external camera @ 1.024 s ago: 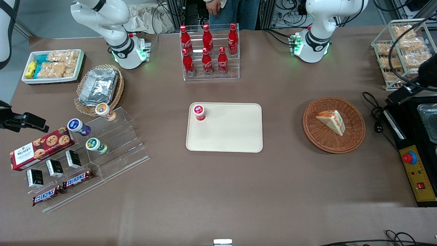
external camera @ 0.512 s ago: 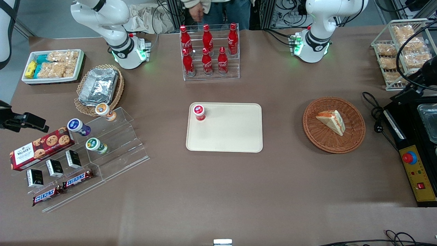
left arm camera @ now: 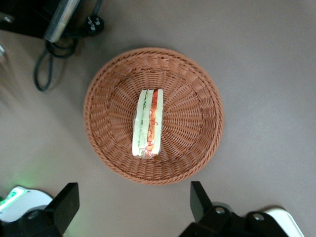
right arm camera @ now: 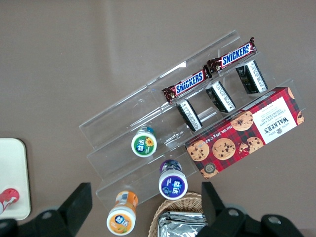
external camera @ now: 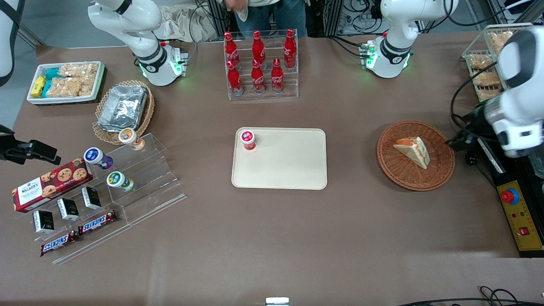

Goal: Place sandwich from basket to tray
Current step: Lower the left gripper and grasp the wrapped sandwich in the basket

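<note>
The sandwich (external camera: pixel 412 151), a pale wedge with orange-red and white filling, lies in the round reddish-brown wicker basket (external camera: pixel 387 163). The cream-beige tray (external camera: pixel 289 165) lies mid-table, toward the parked arm's end from the basket, with a small red-lidded cup (external camera: pixel 247 139) on one corner. My left gripper (external camera: pixel 465 129) hangs high above the table beside the basket, toward the working arm's end. In the left wrist view the gripper (left arm camera: pixel 132 202) is open and empty, its fingertips (left arm camera: pixel 66 202) wide apart, with the sandwich (left arm camera: pixel 148 123) and basket (left arm camera: pixel 197 89) below it.
A rack of red cola bottles (external camera: pixel 260 63) stands farther from the camera than the tray. A black appliance with a red button (external camera: pixel 510 196) and a black cable (external camera: pixel 467 159) lie beside the basket. A wire rack of snacks (external camera: pixel 482 68) stands farther back.
The left arm has swung in from the working arm's end of the table toward the basket. The sandwich, basket and tray have not moved.
</note>
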`<move>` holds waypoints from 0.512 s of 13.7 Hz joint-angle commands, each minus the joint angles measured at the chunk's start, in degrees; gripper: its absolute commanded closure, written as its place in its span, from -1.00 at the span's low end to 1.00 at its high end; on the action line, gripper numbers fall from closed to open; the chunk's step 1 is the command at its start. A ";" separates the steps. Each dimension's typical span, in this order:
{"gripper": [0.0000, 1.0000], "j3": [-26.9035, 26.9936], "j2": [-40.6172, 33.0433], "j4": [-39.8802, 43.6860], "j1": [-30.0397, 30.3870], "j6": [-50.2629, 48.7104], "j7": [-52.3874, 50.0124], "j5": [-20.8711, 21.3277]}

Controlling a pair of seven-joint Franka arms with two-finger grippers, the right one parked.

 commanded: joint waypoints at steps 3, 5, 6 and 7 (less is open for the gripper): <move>-1.00 -0.71 -0.13 -13.93 -0.14 16.11 -2.83 0.17; -1.00 -0.89 3.64 -15.16 -1.10 19.02 -2.92 -0.01; -1.00 -0.89 5.23 -15.86 -1.11 21.30 -2.92 -0.10; -1.00 -0.89 6.11 -17.09 -1.11 23.93 -2.92 -0.10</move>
